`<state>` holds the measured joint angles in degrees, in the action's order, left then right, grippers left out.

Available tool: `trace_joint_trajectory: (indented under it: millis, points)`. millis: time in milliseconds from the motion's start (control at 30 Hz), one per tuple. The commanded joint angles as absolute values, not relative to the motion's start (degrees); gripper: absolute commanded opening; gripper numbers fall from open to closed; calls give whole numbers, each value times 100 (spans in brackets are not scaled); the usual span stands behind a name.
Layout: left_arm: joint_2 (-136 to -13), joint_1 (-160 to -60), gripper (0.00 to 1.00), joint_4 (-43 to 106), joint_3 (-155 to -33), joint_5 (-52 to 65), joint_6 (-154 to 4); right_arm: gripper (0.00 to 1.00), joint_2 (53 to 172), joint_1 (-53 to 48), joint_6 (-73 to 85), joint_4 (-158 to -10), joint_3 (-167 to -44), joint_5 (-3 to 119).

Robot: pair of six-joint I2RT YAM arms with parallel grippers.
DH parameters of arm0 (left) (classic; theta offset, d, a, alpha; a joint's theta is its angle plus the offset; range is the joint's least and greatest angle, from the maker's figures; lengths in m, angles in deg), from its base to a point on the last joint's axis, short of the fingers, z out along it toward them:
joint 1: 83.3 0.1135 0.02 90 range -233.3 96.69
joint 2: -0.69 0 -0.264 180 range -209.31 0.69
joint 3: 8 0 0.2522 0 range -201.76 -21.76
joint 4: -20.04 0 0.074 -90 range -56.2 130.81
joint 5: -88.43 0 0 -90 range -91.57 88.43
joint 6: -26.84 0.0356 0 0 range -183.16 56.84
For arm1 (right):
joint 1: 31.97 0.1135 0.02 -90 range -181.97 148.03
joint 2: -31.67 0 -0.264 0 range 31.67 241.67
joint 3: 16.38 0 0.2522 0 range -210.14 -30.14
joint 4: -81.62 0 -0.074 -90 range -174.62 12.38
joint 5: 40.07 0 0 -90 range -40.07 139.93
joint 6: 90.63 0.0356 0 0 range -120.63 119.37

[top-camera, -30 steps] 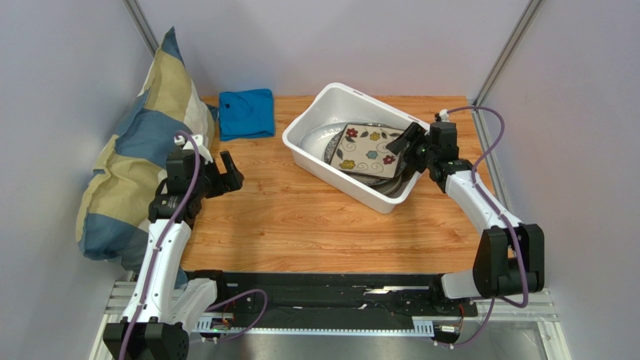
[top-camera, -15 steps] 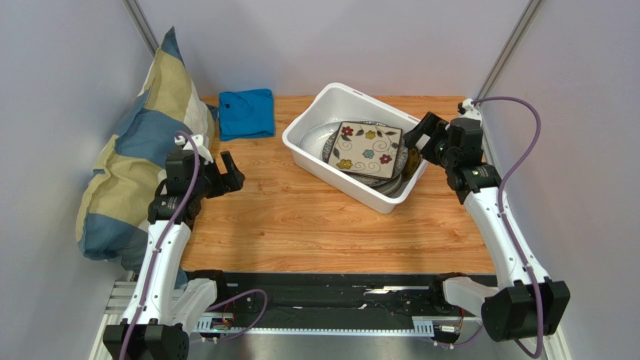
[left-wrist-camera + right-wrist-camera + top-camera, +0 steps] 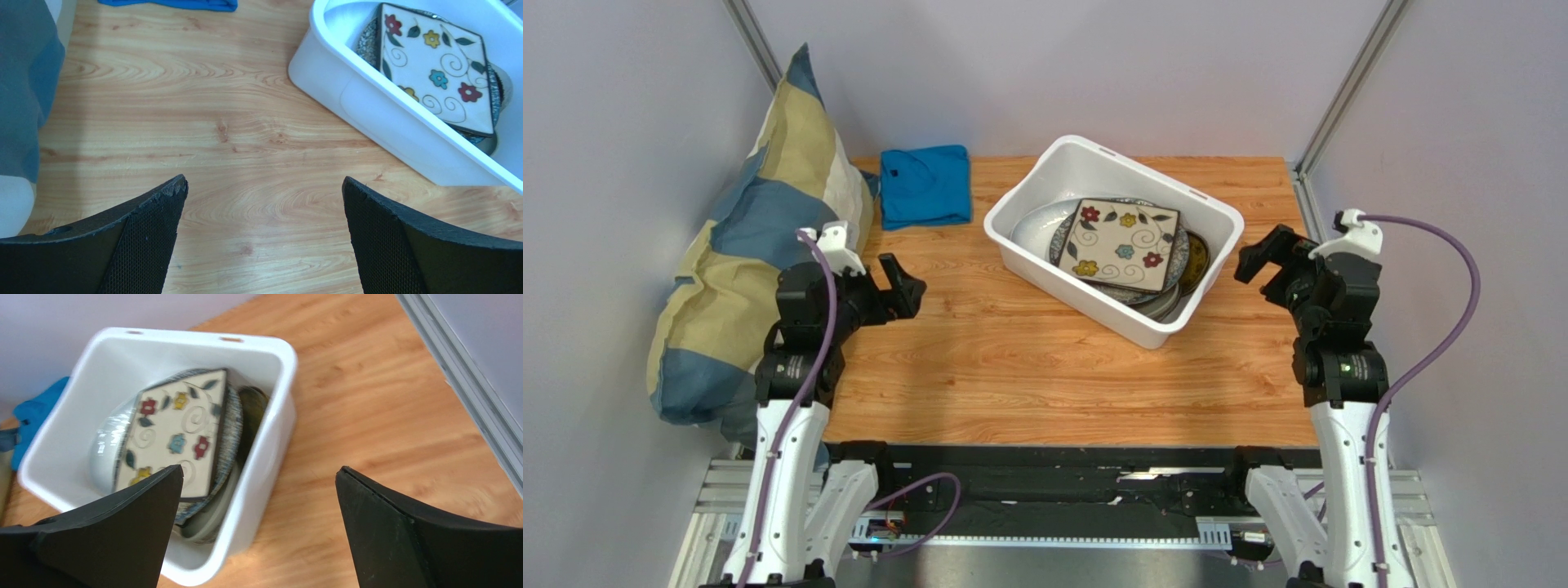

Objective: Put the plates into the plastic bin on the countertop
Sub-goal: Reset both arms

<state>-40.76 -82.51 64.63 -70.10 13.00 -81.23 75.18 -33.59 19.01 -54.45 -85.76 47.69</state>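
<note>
Left gripper (image 3: pixel 900 284) hangs over the left side of the countertop (image 3: pixel 1014 361), fingers spread wide, nothing between them. Over on the right, my right gripper (image 3: pixel 1264 270) hovers just right of the plastic bin (image 3: pixel 1075 292), fingers just as wide and empty too. The bin sits far-centre, angled. Inside it, the floral square plate (image 3: pixel 1124 245) lies tilted on top, a speckled round plate (image 3: pixel 232 425) under it, and a white platter (image 3: pixel 1030 228) at the left end (more dishes below, too hidden to name). A blue cloth (image 3: pixel 925 184) lies far-left beside a checked pillow (image 3: pixel 756 233).
</note>
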Motion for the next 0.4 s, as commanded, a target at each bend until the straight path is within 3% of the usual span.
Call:
trace_joint_trajectory:
  millis: [0, 367]
  points:
    - [-3842, -8234, 100, 6096, -6949, 1451, -7968, 100, 7282, -4101, 1906, -5298, -8086, 5555]
    - [-3710, -8225, 100, 6096, -6931, 1240, -7986, 100, 7228, -4480, 2108, -5483, -7830, 5969]
